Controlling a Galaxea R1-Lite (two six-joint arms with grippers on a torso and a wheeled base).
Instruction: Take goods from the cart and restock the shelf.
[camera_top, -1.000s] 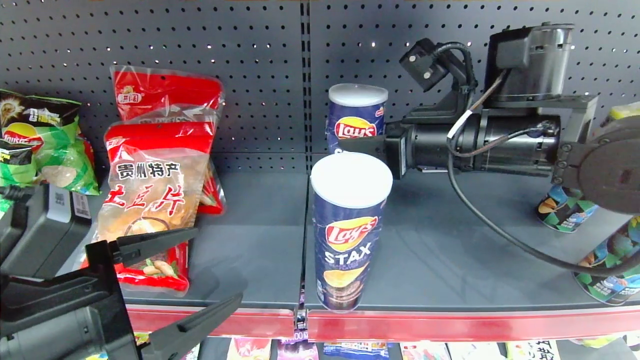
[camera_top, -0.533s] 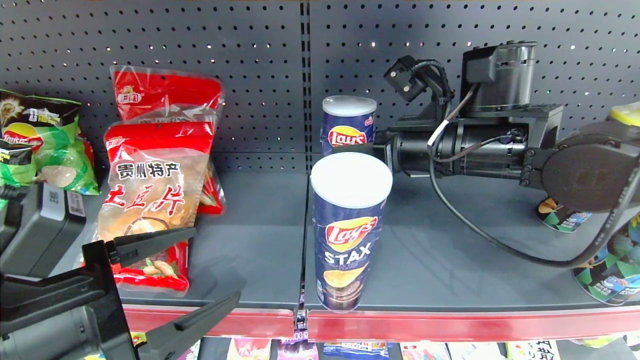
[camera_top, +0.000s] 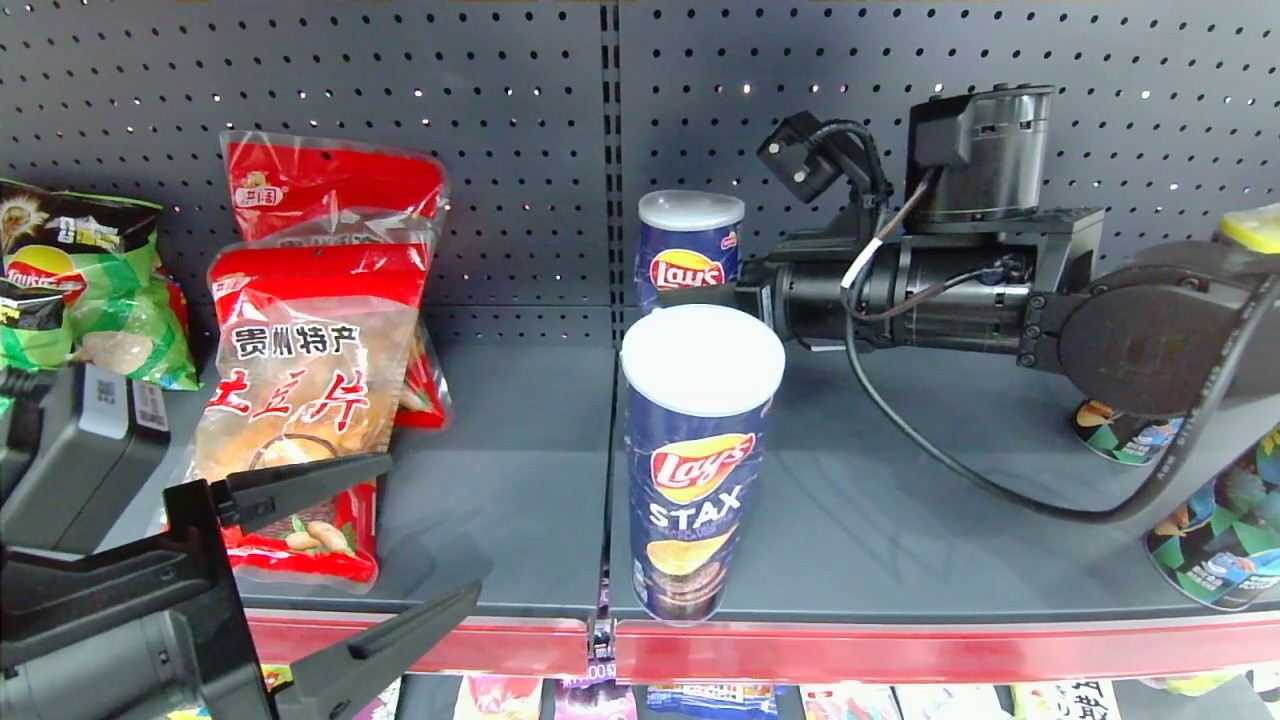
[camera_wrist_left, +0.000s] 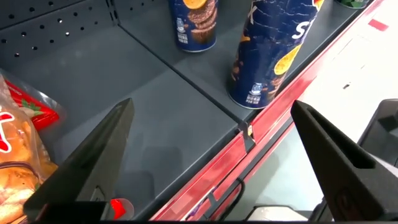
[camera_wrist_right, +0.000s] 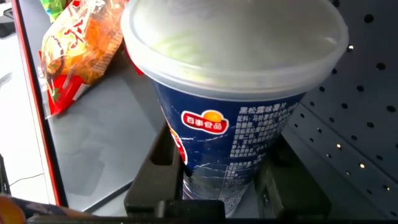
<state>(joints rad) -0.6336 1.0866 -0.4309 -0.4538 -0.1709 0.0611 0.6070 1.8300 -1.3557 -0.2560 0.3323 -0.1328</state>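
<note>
While in R gripper (camera_top: 692, 292), can (camera_top: 690, 240) upright.

Head view: rear can (camera_top: 690, 252) base hidden behind front can (camera_top: 700, 470).

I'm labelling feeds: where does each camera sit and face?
Head view: head-mounted, facing the shelf slightly downward; left gripper and right gripper show.
Left wrist view: past the open left gripper toward the shelf edge.
Right wrist view: close on the rear chip can in the right gripper.
Shared: front chip can, head and left wrist.
</note>
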